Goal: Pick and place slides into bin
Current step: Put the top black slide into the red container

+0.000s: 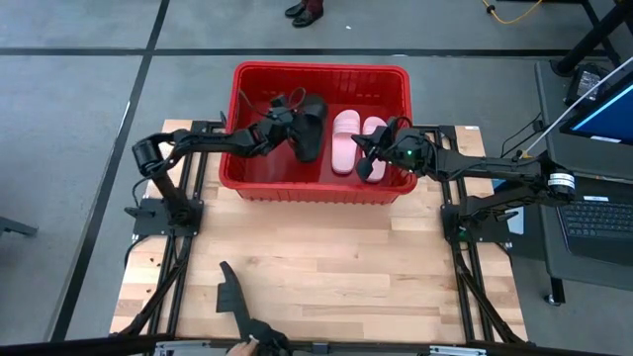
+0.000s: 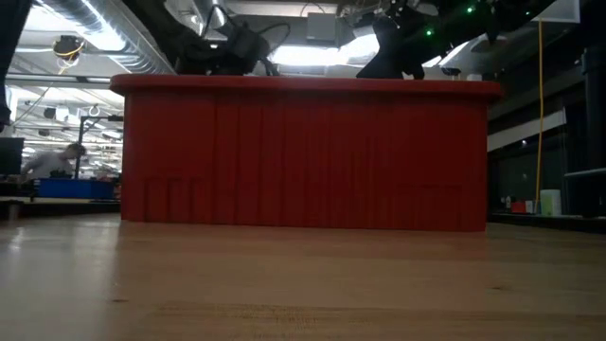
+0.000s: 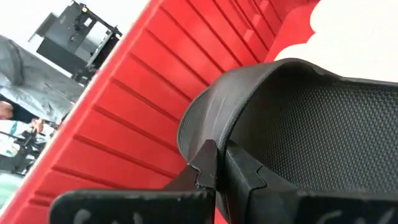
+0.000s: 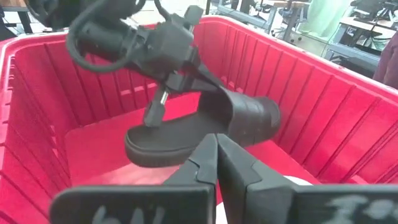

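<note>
Over the bin point(image 1: 321, 71), my left gripper point(image 1: 287, 116) pinches a black slide point(image 1: 309, 127); I'd lower before releasing. Right gripper point(image 1: 368, 148) looks closed, probably empty.

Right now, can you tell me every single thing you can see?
bin: one, red, at the far end of the table
pink slides: two, light pink, side by side inside the bin
black slide: one, black, held up inside the bin beside the pink ones
table: one, light wood, under the bin
dark shape: one, black, near the table's front edge; cannot tell what it is
laptop: one, dark, beside the table on the right
shoes: a person's, dark, on the floor beyond the bin
left gripper: one, dark, fingers shut on the black slide
right gripper: one, dark, fingers shut, over the pink slides
</note>
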{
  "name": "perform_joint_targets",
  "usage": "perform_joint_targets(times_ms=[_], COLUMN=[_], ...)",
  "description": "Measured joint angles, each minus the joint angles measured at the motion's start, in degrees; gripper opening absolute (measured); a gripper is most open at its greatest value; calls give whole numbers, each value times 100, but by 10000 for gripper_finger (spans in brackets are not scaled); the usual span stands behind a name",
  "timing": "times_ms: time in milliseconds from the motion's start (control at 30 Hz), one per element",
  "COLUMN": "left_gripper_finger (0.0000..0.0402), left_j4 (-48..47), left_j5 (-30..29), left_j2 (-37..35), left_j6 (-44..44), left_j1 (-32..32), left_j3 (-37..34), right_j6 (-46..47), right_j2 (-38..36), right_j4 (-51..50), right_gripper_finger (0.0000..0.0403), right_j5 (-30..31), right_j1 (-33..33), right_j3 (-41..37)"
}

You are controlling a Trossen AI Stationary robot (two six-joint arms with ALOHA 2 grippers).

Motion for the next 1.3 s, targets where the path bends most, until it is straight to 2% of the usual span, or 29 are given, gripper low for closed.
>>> perform_joint_targets(times_ms=[133,333,567,700,1300], left_gripper_finger=[3,3,4,4,7], left_j4=[127,338,325,248,11], left_j5=[13,8,-44,-81,101], left_j2=[237,511,786,905,924], left_j6=[23,12,63,265,437], left_j1=[28,28,66,84,80], left_j3=[4,10,222,339,339], right_j6=[-14,-22,-17,-7,14], right_j2=[0,0,0,0,0], right_j4=[-4,-55,-55,-57,-55], right_gripper_finger=[17,4,17,10,7], right_j5=[0,0,0,-2,-2], right_j1=[0,0,0,0,0], right_j3=[0,0,0,0,2])
